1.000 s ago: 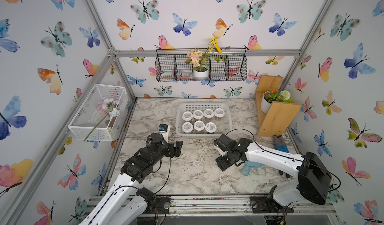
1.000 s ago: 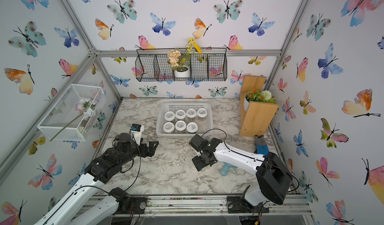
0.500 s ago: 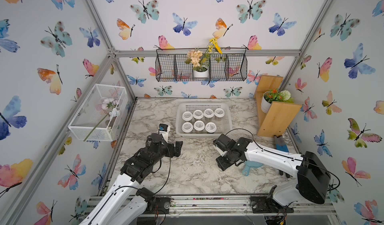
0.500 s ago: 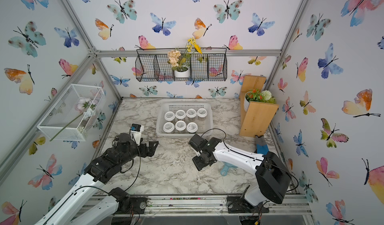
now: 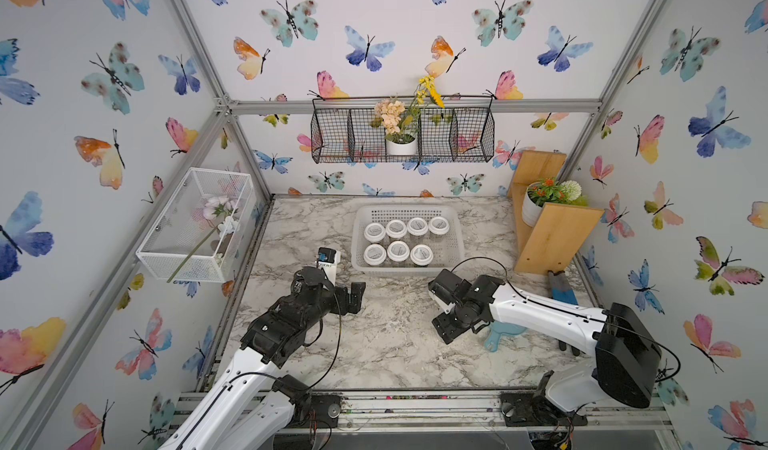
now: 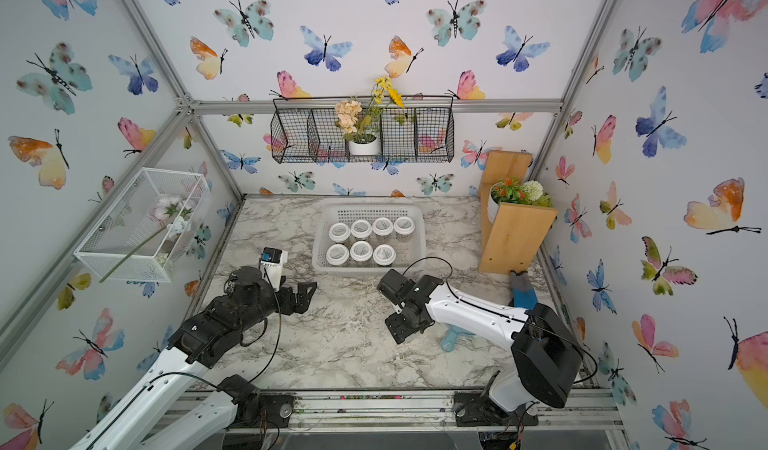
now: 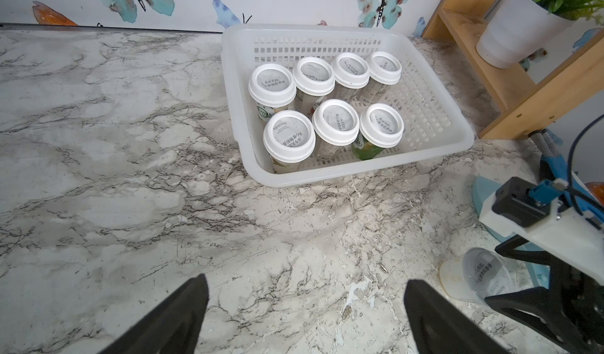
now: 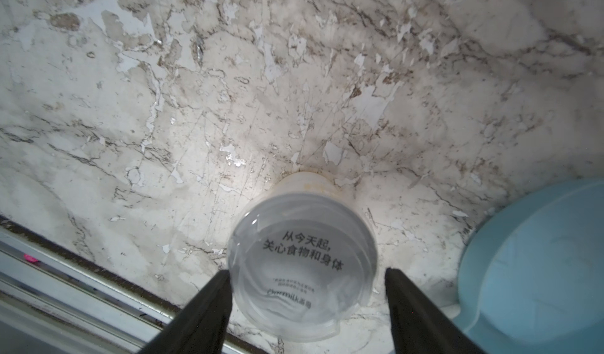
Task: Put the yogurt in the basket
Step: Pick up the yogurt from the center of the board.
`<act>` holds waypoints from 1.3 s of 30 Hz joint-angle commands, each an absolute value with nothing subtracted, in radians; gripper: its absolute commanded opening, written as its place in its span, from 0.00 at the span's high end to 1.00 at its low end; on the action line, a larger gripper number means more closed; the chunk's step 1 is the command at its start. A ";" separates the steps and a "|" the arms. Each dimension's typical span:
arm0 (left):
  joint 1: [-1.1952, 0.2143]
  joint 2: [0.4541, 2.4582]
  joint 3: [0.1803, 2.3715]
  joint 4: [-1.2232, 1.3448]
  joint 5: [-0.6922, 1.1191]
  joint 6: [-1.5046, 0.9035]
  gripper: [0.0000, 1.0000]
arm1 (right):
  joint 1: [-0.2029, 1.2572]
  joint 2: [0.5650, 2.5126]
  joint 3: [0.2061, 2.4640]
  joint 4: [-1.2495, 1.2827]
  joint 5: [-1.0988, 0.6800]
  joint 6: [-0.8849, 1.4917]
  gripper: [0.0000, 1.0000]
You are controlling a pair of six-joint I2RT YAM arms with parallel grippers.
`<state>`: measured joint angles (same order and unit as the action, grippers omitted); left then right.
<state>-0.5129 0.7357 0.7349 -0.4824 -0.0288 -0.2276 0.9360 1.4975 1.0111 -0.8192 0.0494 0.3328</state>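
Note:
The white perforated basket (image 5: 455,244) (image 6: 417,236) (image 7: 359,172) stands at the back of the marble table with several upright yogurt jars (image 5: 398,250) (image 7: 335,122) in two rows. One more yogurt (image 8: 302,264) (image 7: 483,275), with a clear printed lid, rests on the table in front of the basket and looks tilted. My right gripper (image 8: 306,272) (image 5: 451,329) (image 6: 401,327) points down over it, open. One finger (image 8: 209,303) touches the lid's edge and the other stands apart. This jar is hidden in both top views. My left gripper (image 7: 305,280) (image 5: 349,298) (image 6: 301,296) hovers open and empty.
A light blue pan (image 8: 536,270) (image 5: 503,336) lies right beside the loose jar. A wooden shelf with a potted plant (image 5: 548,236) stands right of the basket. A white mesh box (image 5: 195,223) and a black wire basket (image 5: 403,136) hang on the walls. The table's front rail (image 8: 81,270) is close.
Both arms stay about where they were. No jar has moved into or out of the basket.

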 commanded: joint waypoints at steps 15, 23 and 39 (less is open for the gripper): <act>-0.518 0.723 0.725 -0.469 0.003 -0.218 0.00 | 0.942 1.499 1.017 -0.828 0.037 0.339 0.25; -0.519 0.723 0.726 -0.469 0.004 -0.218 0.00 | 0.943 1.485 1.012 -0.825 0.008 0.334 0.21; -0.518 0.724 0.726 -0.469 0.005 -0.218 0.00 | 0.943 1.514 0.997 -0.813 0.012 0.330 0.27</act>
<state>-0.5129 0.7357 0.7349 -0.4824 -0.0288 -0.2276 0.9371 1.4998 1.0100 -0.8204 0.0254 0.3321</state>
